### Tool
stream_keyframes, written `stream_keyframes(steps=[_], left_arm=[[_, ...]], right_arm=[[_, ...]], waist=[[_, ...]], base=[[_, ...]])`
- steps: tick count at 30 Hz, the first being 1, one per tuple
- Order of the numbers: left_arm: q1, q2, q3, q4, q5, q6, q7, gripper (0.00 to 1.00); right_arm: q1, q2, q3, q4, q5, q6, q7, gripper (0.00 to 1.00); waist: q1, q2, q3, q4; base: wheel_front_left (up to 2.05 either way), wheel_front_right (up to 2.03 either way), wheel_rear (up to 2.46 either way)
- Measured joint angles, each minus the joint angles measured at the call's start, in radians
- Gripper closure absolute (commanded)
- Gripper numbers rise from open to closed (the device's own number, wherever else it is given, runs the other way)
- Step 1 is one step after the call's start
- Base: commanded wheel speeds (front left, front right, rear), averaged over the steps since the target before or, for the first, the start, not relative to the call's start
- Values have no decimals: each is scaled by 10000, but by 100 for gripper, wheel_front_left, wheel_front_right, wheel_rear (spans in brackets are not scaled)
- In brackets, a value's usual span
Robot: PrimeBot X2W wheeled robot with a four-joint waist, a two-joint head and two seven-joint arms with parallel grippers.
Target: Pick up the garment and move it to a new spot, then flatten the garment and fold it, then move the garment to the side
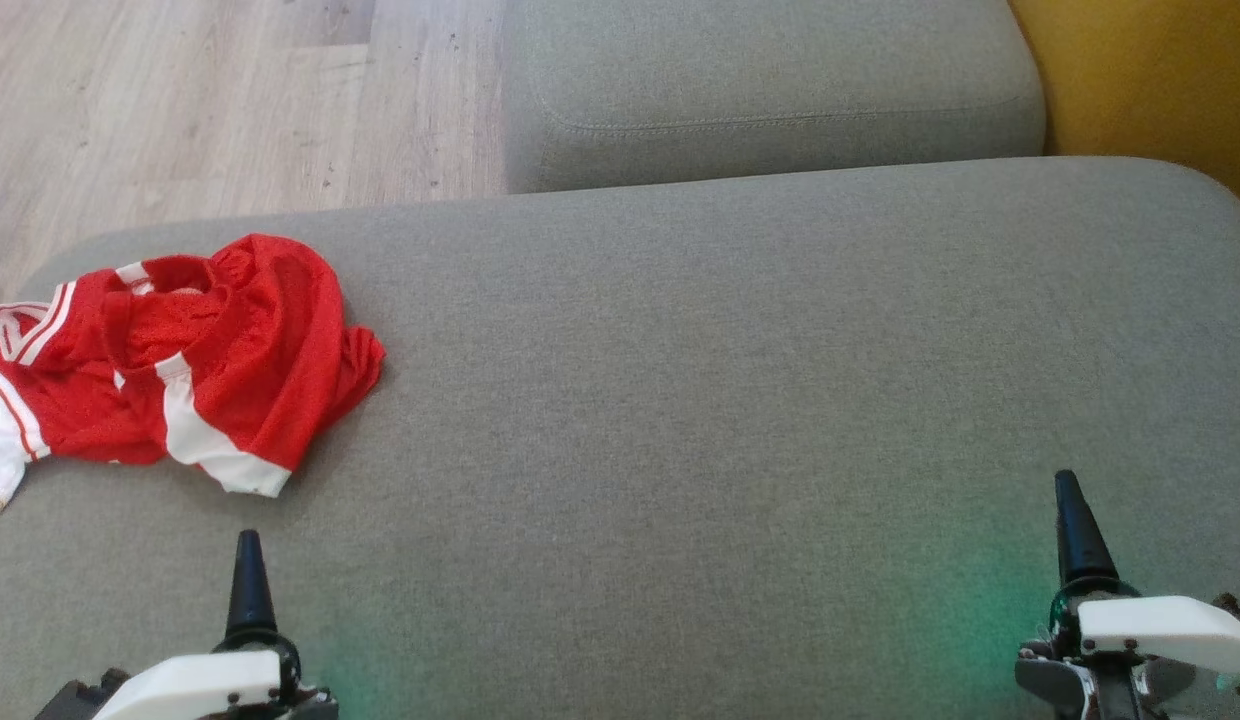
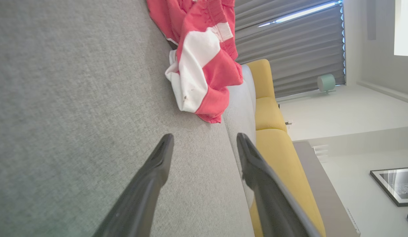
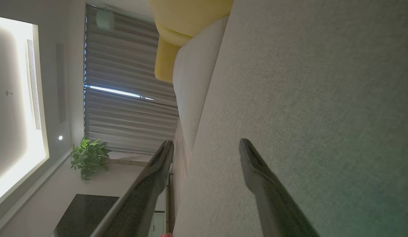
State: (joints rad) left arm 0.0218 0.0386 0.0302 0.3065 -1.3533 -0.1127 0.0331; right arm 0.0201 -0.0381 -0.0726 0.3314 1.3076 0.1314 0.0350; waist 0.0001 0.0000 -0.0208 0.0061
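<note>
The red and white garment (image 1: 170, 370) lies crumpled on the grey cushion (image 1: 730, 380), a little ahead of the left claw (image 2: 204, 136) without touching it, and well apart from the right claw (image 3: 206, 142). Both claws hang close over the cushion, fingers spread wide, holding nothing. A yellow sofa (image 2: 269, 112) stands beyond the garment.

The dark, long-fingered left gripper (image 1: 248, 556) sits at seven o'clock in the head view, fingers aimed at twelve, jaws spread wide and empty. The matching right gripper (image 1: 1072, 510) sits at five o'clock, likewise wide apart, holding nothing. Both rise from white wrist housings (image 1: 195, 685).
</note>
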Motion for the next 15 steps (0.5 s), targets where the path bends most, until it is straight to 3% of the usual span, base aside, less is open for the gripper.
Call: stream_keyframes(steps=[6, 15], left_arm=[[54, 0, -52, -107, 608, 123, -111, 0], [170, 6, -334, -500, 2663, 435, -422, 0]], right_arm=[[5, 0, 94, -105, -669, 0, -125, 0], [73, -2, 272, -311, -2075, 0, -453, 0]], waist=[[0, 0, -65, 28], [0, 0, -220, 74]], base=[[0, 0, 0], [0, 0, 0]])
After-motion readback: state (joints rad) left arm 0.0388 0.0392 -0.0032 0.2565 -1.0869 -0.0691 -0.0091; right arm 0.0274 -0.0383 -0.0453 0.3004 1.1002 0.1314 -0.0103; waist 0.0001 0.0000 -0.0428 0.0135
